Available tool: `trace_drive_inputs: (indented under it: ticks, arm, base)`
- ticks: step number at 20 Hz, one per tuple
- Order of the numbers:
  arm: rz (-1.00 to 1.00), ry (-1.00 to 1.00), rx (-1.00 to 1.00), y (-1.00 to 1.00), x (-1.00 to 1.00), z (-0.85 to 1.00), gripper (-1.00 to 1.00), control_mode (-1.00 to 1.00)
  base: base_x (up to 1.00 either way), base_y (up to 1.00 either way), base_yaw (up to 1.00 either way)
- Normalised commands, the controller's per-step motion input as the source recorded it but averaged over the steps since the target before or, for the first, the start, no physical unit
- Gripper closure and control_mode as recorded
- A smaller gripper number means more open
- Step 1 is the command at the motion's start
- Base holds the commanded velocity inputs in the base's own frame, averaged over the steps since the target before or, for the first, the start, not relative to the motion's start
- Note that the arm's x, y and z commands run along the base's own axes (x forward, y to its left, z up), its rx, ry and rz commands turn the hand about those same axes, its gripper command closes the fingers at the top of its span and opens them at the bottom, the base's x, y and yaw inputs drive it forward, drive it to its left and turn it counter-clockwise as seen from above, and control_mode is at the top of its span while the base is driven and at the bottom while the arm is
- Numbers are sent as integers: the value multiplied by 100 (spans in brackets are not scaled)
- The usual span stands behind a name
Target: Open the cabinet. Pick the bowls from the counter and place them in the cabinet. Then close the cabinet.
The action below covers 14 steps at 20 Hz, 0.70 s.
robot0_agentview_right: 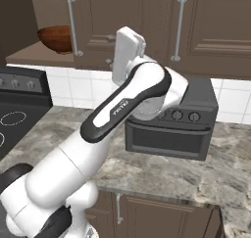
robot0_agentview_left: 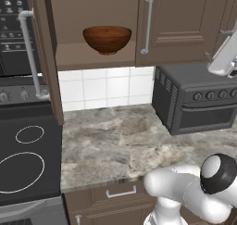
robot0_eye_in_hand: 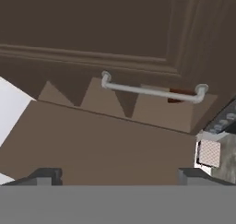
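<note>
Sitting inside the open cabinet (robot0_agentview_left: pixel 97 57): one reddish-brown bowl (robot0_agentview_left: pixel 107 39).

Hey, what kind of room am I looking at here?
A home kitchen, most likely, and a rendered one: a black stovetop with white ring marks, a black toaster oven on a marbled stone counter, and dark wooden wall cabinets above a white tile backsplash.

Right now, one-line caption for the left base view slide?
Left cabinet door open, reddish-brown wooden bowl on the shelf, marbled counter beside the black toaster oven.
</note>
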Motion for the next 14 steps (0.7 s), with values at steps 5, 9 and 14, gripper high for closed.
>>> trace_drive_inputs:
  ticks: [5,9,14]
  arm:
    - [-11,-14,-4,56,-89,0,-100,-100]
    - [-25,-19,-9,52,-45,-13,-100,-100]
    - [-37,-23,-5,35,-62,0,-100,-100]
  base:
    - [0,0,0]
    - [0,0,0]
    - [0,0,0]
